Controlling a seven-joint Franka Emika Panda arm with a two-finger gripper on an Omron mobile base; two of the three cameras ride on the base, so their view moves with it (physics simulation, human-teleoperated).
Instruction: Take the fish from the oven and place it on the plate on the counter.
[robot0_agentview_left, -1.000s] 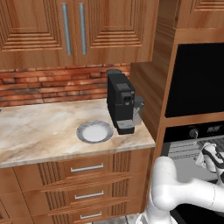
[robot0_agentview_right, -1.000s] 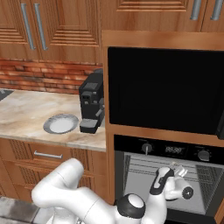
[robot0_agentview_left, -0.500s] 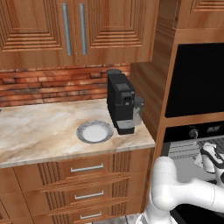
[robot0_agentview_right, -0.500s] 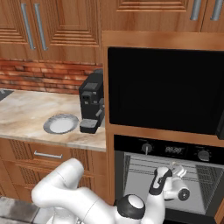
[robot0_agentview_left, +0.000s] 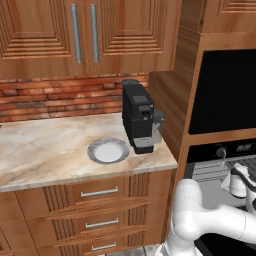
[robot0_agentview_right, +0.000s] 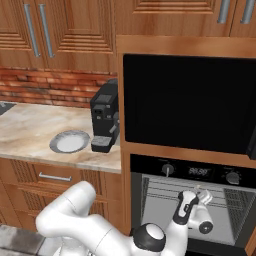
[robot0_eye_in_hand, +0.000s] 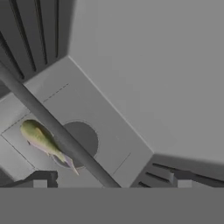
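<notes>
Inside oven (robot0_agentview_right: 192, 200): one fish (robot0_eye_in_hand: 43, 142), untouched.

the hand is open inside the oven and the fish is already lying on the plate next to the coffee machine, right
Not quite. The fish is not on the plate; the hand view shows it lying inside the oven, behind a rack bar. The left base view shows the plate bare beside the coffee machine. The rest holds: the hand is open inside the oven.

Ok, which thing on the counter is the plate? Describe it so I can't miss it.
On the beige counter left of the oven, find the black coffee machine. The plate lies flat just left of its base: a round shallow dish, grey rim, white centre, nothing on it.
</notes>
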